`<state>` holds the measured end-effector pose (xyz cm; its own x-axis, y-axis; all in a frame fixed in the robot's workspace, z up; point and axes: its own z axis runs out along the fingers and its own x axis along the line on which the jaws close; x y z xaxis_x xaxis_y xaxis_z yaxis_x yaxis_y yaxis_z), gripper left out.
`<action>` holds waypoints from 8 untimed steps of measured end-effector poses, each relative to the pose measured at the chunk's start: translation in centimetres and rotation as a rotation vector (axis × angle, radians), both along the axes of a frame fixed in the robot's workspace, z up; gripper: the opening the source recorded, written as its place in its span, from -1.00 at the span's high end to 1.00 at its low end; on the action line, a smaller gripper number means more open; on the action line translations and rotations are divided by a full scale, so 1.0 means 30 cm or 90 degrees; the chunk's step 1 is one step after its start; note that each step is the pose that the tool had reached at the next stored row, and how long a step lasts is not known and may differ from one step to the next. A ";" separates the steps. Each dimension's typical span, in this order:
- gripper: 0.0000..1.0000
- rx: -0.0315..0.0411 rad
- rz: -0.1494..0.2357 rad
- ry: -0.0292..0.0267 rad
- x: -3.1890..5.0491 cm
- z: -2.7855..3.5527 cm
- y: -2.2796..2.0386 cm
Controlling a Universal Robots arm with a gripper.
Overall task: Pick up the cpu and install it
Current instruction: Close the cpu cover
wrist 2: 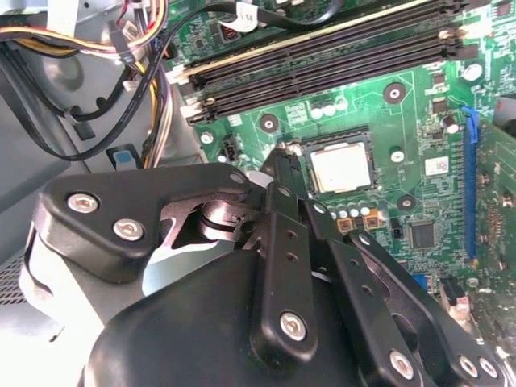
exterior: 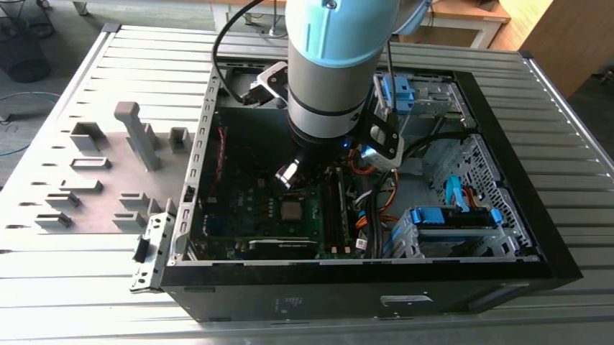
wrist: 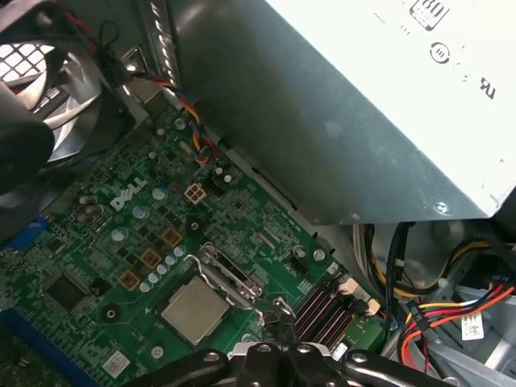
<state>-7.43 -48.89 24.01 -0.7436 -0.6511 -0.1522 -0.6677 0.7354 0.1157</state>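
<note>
- Worktop (exterior: 86,302): slatted metal, carrying an open computer case (exterior: 384,296) lying on its side. A grey fixture plate (exterior: 96,183) with upright blocks sits on the exterior view's left of the case.
- Arm (exterior: 336,65): pale blue and silver, reaching down into the case over the board.
- Power supply box (wrist: 322,105): grey metal, at the board's edge in the first wrist view, with bundled coloured cables (wrist: 435,314) beside it.
- Motherboard (wrist 2: 419,121): green and flat on the case floor. The black memory slots (wrist 2: 322,64) run near the socket.
- Fan (wrist: 56,105): round with a dark frame, at a corner of the board.
- Gripper (wrist 2: 280,173): black linkages. The jaws look drawn close together with nothing between them. They hang over the board just beside the socket, clear of the chip.
- Cpu (wrist 2: 340,168): silvery square lying flat in its socket on the motherboard, seen in both wrist views (wrist: 193,309) and in the exterior view (exterior: 287,210). A metal latch (wrist: 230,274) runs along one edge.
</note>
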 end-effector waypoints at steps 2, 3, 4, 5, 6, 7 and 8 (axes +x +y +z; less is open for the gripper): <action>0.79 0.0000 0.000 0.0000 0.000 0.000 -0.004; 0.79 0.0000 0.000 0.0000 0.000 0.000 -0.007; 0.79 0.0000 0.000 0.0000 0.000 0.000 -0.009; 0.79 0.0000 0.000 0.0000 0.000 0.000 -0.011; 0.79 0.0000 0.000 0.0000 0.000 0.000 -0.013; 0.79 0.0000 0.000 0.0000 0.000 0.000 -0.016; 0.79 0.0000 0.000 0.0000 0.000 0.000 -0.018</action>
<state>-7.42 -49.42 24.01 -0.7436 -0.6511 -0.1522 -0.6677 0.7354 0.1157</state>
